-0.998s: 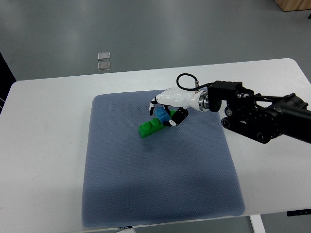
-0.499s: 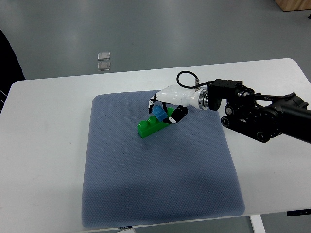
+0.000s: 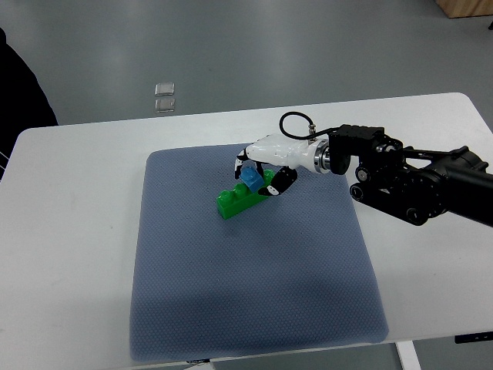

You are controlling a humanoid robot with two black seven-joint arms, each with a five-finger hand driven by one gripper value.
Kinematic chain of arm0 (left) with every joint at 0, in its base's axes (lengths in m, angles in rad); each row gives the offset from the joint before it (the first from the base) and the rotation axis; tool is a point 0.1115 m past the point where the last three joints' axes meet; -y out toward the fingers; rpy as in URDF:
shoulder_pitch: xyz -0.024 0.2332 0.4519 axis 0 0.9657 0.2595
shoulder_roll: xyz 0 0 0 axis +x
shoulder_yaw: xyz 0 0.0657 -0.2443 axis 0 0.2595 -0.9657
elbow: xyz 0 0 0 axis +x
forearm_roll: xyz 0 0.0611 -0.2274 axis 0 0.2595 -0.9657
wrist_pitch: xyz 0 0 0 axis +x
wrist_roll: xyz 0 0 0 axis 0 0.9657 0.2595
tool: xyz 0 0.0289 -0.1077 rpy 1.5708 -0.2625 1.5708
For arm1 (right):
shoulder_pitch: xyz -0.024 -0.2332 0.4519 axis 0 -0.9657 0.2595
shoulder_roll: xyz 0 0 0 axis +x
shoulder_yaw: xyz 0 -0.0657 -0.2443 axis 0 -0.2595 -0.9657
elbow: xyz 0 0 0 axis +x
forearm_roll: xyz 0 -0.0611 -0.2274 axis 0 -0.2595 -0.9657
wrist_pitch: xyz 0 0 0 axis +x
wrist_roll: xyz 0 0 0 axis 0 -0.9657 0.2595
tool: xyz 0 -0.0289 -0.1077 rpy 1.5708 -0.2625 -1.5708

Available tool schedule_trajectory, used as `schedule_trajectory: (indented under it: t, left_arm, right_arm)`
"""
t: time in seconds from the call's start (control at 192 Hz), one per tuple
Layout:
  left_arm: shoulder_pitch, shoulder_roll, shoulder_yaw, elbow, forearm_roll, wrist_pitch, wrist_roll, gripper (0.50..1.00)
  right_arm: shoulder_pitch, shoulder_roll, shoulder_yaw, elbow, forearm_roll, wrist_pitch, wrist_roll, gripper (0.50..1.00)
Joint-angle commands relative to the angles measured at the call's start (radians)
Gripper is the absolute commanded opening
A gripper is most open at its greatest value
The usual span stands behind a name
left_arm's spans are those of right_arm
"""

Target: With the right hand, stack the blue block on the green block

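Right hand (image 3: pixel 260 171) grips the blue block (image 3: pixel 250 181), held over the middle of the green block (image 3: pixel 243 200). Green block's long axis runs lower-left to upper-right on the mat (image 3: pixel 185 293).

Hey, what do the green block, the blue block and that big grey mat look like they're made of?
Green block: likely moulded plastic, judging by its solid bright colour and raised studs. Blue block, held in the right hand: probably the same plastic, though partly hidden. Grey mat: seemingly soft fabric or foam, matte, with a fine dotted weave.
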Motion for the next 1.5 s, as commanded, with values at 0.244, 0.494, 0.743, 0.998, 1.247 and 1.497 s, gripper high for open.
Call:
schedule_trajectory:
  t: [0.244,0.494,0.743,0.998,1.247,1.497]
  left_arm:
    - [0.001,0.000,0.000,0.000,0.000,0.000,0.000,1.000]
    - [0.001,0.000,0.000,0.000,0.000,0.000,0.000,1.000]
    - [-0.001,0.000,0.000,0.000,0.000,0.000,0.000,1.000]
    - [-0.001,0.000,0.000,0.000,0.000,0.000,0.000,1.000]
    - [-0.001,0.000,0.000,0.000,0.000,0.000,0.000,1.000]
    - [-0.001,0.000,0.000,0.000,0.000,0.000,0.000,1.000]
  right_arm:
    - [0.009,0.000,0.000,0.000,0.000,-0.002,-0.001,0.860]
    - [0.009,0.000,0.002,0.000,0.000,-0.001,-0.001,0.860]
    - [0.009,-0.002,0.000,0.002,0.000,-0.001,0.000,0.862]
    - [0.014,-0.002,0.000,0.002,0.000,0.002,0.000,0.864]
    - [0.022,-0.002,0.002,0.002,0.002,0.004,-0.003,0.887]
    - [0.020,-0.002,0.000,0.002,0.000,0.005,-0.003,0.872]
